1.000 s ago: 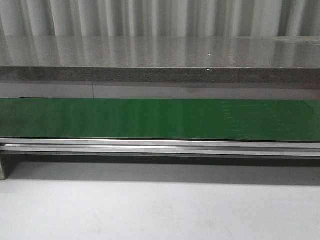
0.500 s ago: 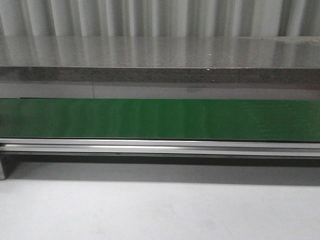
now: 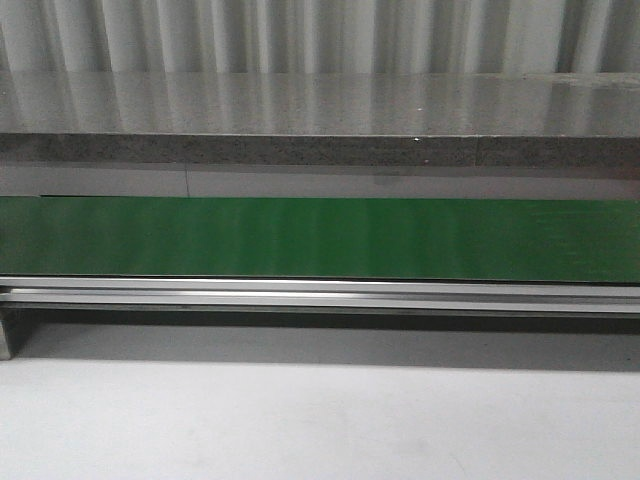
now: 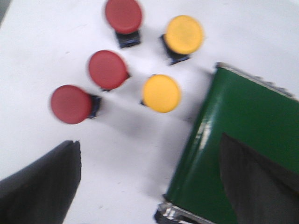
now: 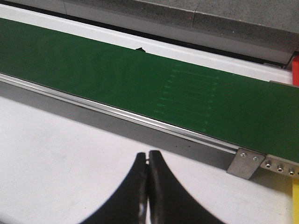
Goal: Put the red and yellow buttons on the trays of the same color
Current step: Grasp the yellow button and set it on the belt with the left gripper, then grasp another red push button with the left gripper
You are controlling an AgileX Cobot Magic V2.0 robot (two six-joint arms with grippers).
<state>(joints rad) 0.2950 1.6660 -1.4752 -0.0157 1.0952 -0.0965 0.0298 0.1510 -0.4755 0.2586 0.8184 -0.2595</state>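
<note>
Five buttons sit on the white counter (image 4: 140,140) in the left wrist view: three red, two yellow, all close together and all apart from the gripper. Red button (image 4: 123,15) farthest from the fingers, second red button (image 4: 108,69) nearer, third red button (image 4: 71,104) nearest the left finger, none touching it. Yellow button (image 4: 184,34) is beside the far red one, second yellow button (image 4: 161,93) just beside the corner of the green belt (image 4: 243,121). View is blurry, small dark bases visible under some caps. Left gripper (image 4: 147,182) is wide open, holding nothing; one finger (image 4: 42,186) over the counter, the other finger (image 4: 257,182) over the belt.

Right gripper (image 5: 148,186) is fully closed, fingertips pressed together, nothing between them, over bare white counter (image 5: 56,158) in front of the belt's metal rail (image 5: 140,121). Green belt (image 5: 140,74) runs across behind it; a metal end bracket (image 5: 245,163) sits at its end. Slivers of red (image 5: 295,70) and yellow (image 5: 295,200) show at the frame edge, too cropped to tell whether they are trays.

Front view shows only the green belt (image 3: 320,238), its rail (image 3: 320,295), a grey stone ledge (image 3: 320,110) behind and the white counter (image 3: 320,420) in front; no arms, buttons or trays in it.
</note>
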